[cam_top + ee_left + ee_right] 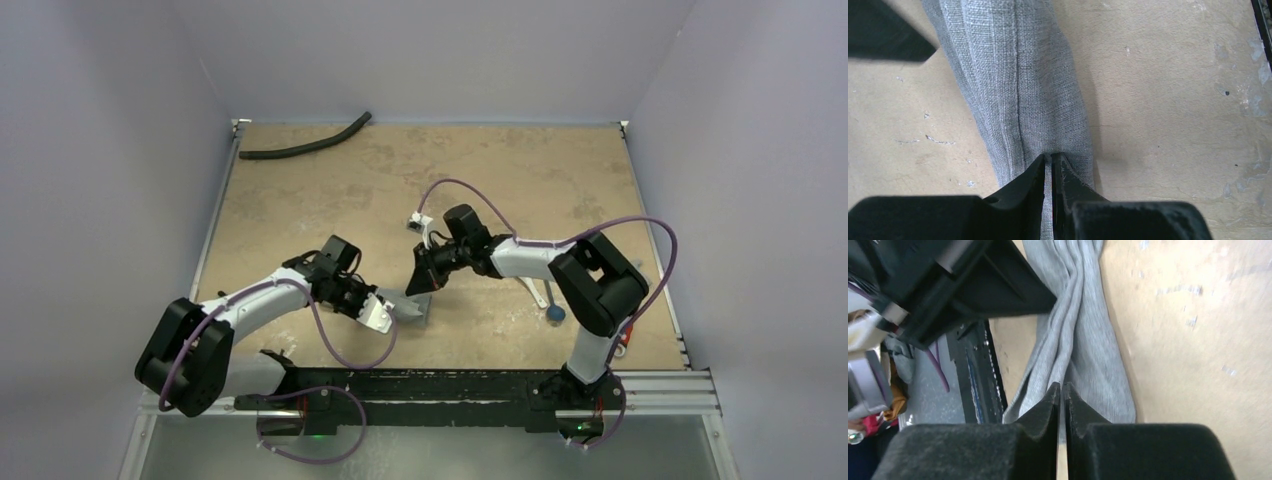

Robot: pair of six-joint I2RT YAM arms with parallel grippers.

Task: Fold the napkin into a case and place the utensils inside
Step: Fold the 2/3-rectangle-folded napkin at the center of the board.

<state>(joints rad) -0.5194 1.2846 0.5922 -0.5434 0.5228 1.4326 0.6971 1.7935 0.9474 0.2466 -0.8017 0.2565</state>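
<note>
The grey napkin (416, 308) is bunched into a narrow twisted strip between my two grippers, near the table's front middle. My left gripper (392, 312) is shut on one end of it; in the left wrist view its jaws (1049, 156) pinch the napkin (1013, 75), which runs away over the table. My right gripper (415, 287) is shut but empty; in the right wrist view its jaws (1061, 386) are above the napkin (1088, 330). A thin stick utensil with a round blue end (555, 313) and a small white spoon (540, 294) lie under the right arm, partly hidden.
A long black curved hose (305, 146) lies at the far left corner. A red-handled tool (627, 341) peeks out by the right arm's base. The black mounting rail (420, 385) runs along the near edge. Grey walls stand on three sides.
</note>
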